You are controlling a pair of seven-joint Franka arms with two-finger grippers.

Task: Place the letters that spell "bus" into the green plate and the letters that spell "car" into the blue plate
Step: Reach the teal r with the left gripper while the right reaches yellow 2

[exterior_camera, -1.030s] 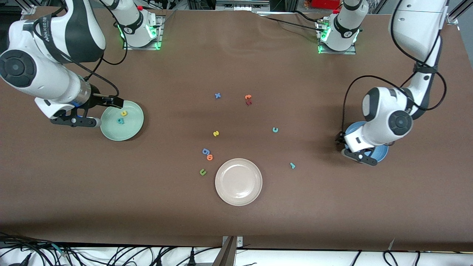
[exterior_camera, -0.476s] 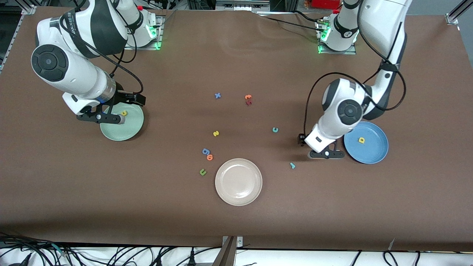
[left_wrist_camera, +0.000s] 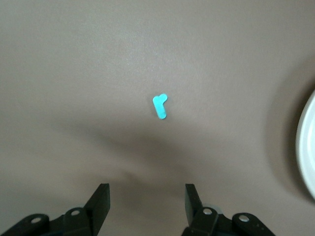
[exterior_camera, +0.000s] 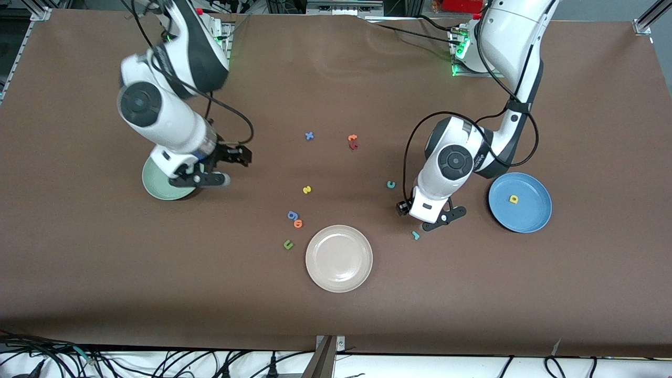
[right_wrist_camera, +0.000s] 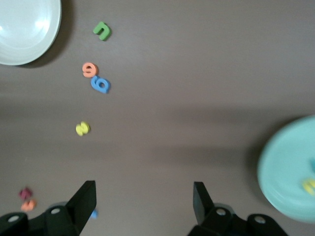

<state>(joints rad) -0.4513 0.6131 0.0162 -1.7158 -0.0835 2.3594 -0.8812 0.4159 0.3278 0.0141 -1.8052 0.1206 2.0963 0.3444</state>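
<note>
Teal "r" untouched, left fingers spread

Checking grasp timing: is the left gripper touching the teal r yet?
Apart. Left wrist view shows bare table between the open left gripper and the teal r.

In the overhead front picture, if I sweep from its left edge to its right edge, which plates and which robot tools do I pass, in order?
Green plate → right tool, over the table beside that plate → cream-white plate → left tool, over the teal hooked r → blue plate.
</note>
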